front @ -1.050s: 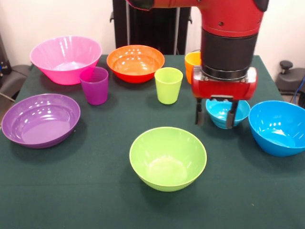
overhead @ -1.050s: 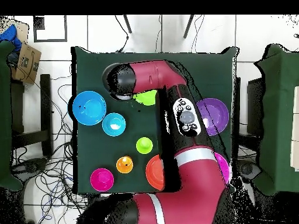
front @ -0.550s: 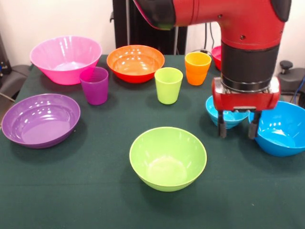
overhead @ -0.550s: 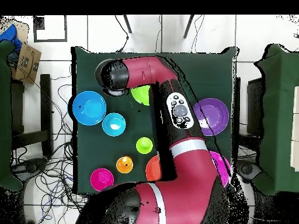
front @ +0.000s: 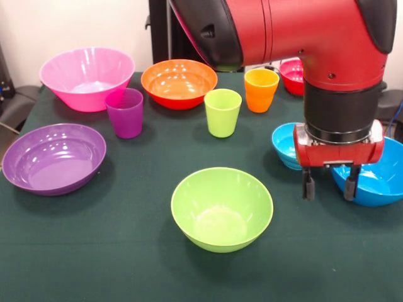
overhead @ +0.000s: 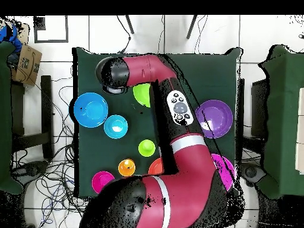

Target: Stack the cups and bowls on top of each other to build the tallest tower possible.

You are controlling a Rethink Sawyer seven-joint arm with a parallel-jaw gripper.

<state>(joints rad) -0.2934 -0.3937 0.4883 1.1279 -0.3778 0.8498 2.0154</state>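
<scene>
My gripper (front: 328, 190) hangs open with nothing between its fingers, just in front of the gap between the small light blue bowl (front: 284, 145) and the big blue bowl (front: 380, 181). A lime green bowl (front: 221, 208) sits at the centre front and a shallow purple bowl (front: 53, 157) at the left. Behind them stand a purple cup (front: 125, 112), a lime green cup (front: 222, 112) and an orange cup (front: 261, 89), all upright and apart. Farther back are the pink bowl (front: 87, 77), orange bowl (front: 179, 82) and small red bowl (front: 291, 74). Nothing is stacked.
From above, the arm (overhead: 178, 113) covers the purple cup and parts of the orange bowl (overhead: 153, 169) and pink bowl (overhead: 227, 171). The big blue bowl (overhead: 90, 109) lies near the green table's (overhead: 196, 65) left edge. Cables and side tables surround the table.
The gripper has moved from in front of the small light blue bowl toward the front view's right and nearer the camera, staying open. No cup or bowl has moved.
</scene>
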